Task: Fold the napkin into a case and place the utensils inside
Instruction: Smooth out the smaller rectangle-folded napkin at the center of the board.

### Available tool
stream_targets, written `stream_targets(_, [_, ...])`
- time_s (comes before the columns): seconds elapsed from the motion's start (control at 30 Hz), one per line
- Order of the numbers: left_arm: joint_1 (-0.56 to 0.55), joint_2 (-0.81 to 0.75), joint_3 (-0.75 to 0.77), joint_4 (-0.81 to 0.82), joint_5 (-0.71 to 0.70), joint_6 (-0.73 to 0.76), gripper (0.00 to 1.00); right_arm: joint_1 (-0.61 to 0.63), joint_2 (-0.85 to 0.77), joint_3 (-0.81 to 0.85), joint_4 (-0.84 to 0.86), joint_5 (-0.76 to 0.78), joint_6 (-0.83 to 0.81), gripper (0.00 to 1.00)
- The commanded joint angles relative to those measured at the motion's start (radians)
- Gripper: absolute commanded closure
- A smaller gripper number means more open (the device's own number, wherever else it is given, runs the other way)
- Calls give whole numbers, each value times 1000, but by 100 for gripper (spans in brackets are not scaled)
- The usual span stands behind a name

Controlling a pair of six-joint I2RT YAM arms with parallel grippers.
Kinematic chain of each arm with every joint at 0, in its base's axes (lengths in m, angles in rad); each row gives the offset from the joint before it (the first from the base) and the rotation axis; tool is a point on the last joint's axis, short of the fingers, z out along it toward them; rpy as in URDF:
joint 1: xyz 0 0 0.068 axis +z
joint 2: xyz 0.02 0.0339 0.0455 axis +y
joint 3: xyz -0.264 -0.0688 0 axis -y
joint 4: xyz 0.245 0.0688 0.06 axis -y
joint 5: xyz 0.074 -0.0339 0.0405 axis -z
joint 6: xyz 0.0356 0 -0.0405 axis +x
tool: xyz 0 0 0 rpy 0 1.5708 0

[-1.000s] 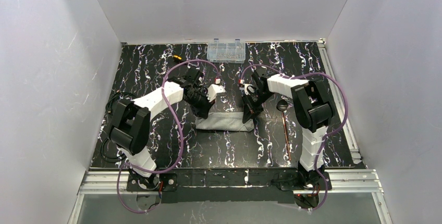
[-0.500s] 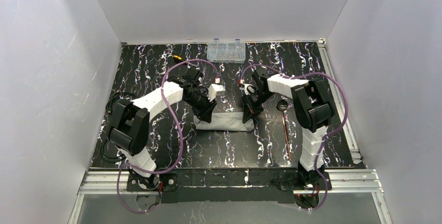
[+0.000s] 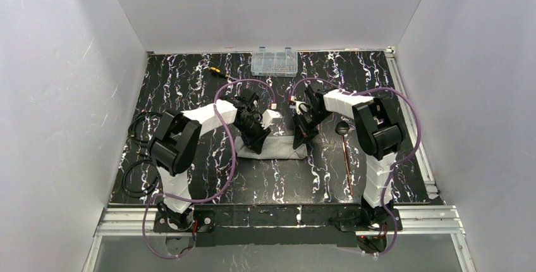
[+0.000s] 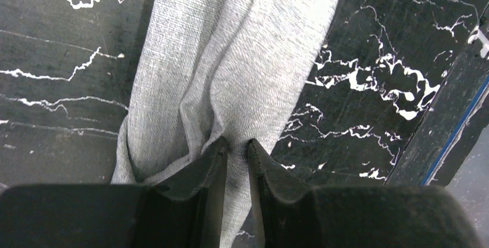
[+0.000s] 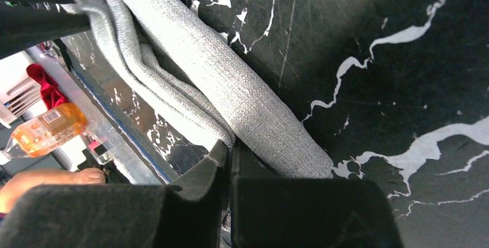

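We noted the folded napkin [image 3: 281, 149] lay lengthwise left to right. Left pincer [image 4: 237, 147] and right pincer [image 5: 229, 153] each pinched it.

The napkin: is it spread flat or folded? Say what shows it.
Folded: the napkin is a narrow strip in the top view, and both wrist views show overlapping cloth layers.

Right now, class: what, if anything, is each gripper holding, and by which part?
Both hold the light-grey folded cloth napkin: the left gripper pinches a raised fold near its left end, the right gripper grips the right end.
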Motion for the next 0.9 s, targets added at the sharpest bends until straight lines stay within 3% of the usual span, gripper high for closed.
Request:
stream_targets(0.0, [7,28,9,26,-141,-5,82,0,21,43,-13,-51,-14,94])
stream_targets(0.17, [9,41,17,26,-163,-15,86,-1,8,40,-7,-76,-18,88])
stream_targets(0.23, [11,49,24,16,-186,-21,87,-10,-7,42,-5,-68,-16,76])
stream_targets(0.27, [11,52,23,11,-192,-21,87,-19,-17,38,8,-68,-6,57])
stream_targets(0.3, [10,51,20,12,-199,-19,87,-33,-31,31,23,-71,8,13])
stream_targets(0.33, [10,52,17,12,-208,-19,88,-45,-47,28,35,-71,12,3])
stream_targets(0.5, [10,60,16,3,-226,-14,89,-102,-185,-22,146,-15,112,1])
stream_targets(0.67, [9,68,24,-9,-223,-9,89,-146,-376,-215,304,1,243,3])
stream_targets(0.8, [11,71,25,-14,-222,-6,90,-145,-533,-398,507,-89,413,19])
stream_targets(0.87, [9,73,25,-15,-225,-2,90,-128,-585,-496,702,-168,533,37])
